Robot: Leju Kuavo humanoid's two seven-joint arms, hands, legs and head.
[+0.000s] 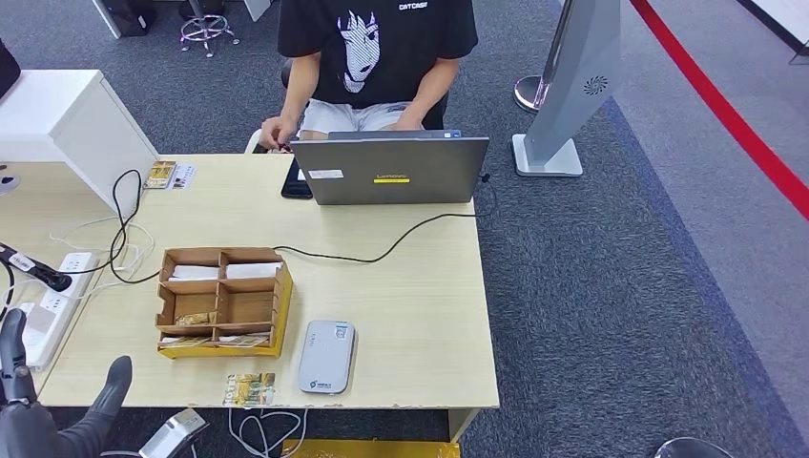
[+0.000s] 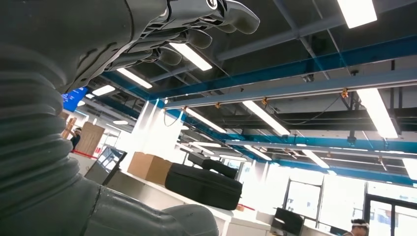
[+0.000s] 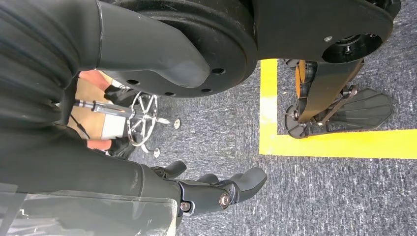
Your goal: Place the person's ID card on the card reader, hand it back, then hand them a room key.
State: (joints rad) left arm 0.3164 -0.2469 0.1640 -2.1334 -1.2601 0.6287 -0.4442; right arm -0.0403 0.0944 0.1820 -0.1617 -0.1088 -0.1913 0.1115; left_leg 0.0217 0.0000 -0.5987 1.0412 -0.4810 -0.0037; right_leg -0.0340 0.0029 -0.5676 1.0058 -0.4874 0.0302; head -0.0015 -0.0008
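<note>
My left hand [image 1: 38, 405] is up by the table edge, fingers apart, holding nothing, ready for a card. My right hand [image 3: 216, 191] hangs low, loosely curled, empty. The reader [image 1: 326, 356] waits near me. The box [image 1: 223, 301] beside it holds cards. I see no ID card yet.

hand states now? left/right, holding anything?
Left hand: open, raised at the table's near-left corner, fingers apart, holding nothing.
Right hand: empty, hanging over the carpet; fingers loosely curled, so open or shut cannot be told.
</note>
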